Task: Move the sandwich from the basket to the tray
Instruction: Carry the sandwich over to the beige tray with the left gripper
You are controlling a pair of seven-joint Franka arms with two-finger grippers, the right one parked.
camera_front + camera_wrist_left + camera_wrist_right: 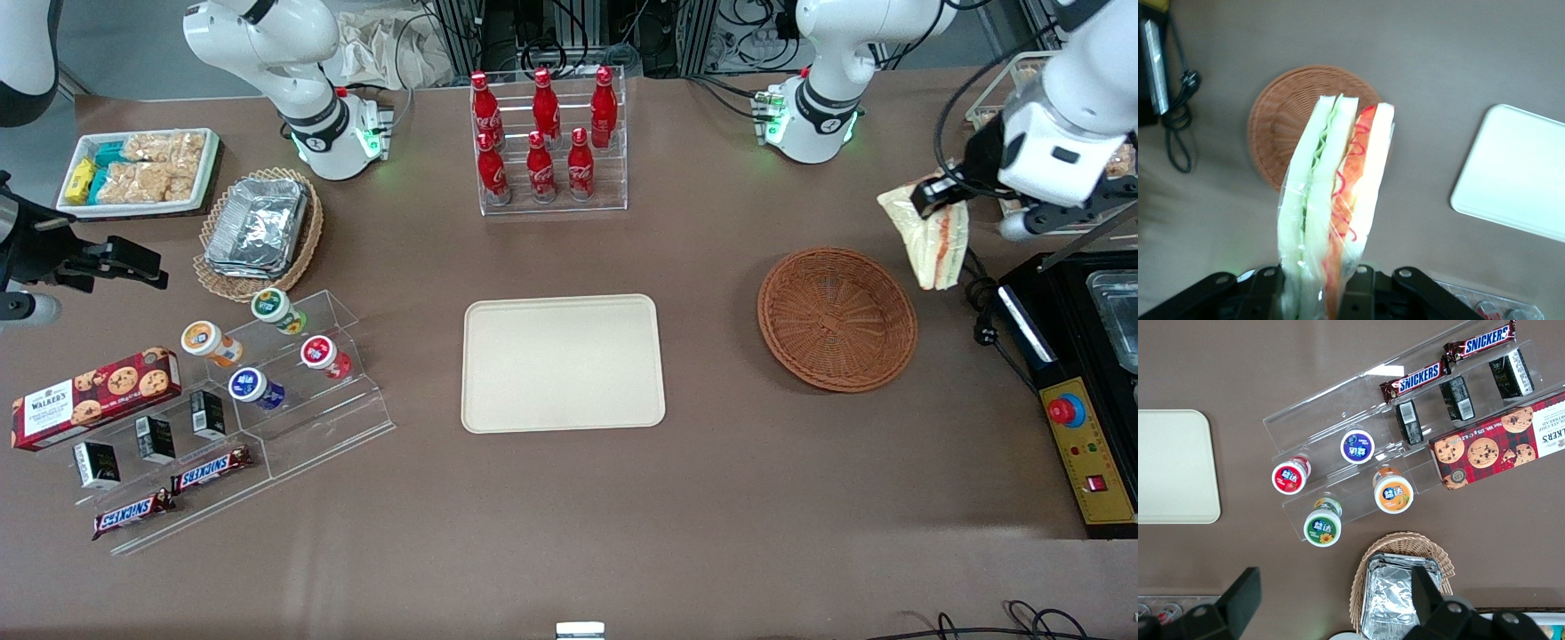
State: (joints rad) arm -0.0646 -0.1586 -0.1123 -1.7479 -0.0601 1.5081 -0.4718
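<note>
We logged the pickup as done: the sandwich [929, 240], in clear wrap, hung in the air from the gripper [935, 197], whose fingers were closed on its upper end. It was up off the table, just outside the rim of the basket [837, 318] toward the working arm's end. The basket lay empty. The tray [563, 363] sat well apart from it toward the table's middle, bare as well. By our reading, the carry across to the tray and the release were left. Other holders: a tan wicker basket [258, 233] held foil containers, and a white tray [138, 169] held snack packets.
</note>
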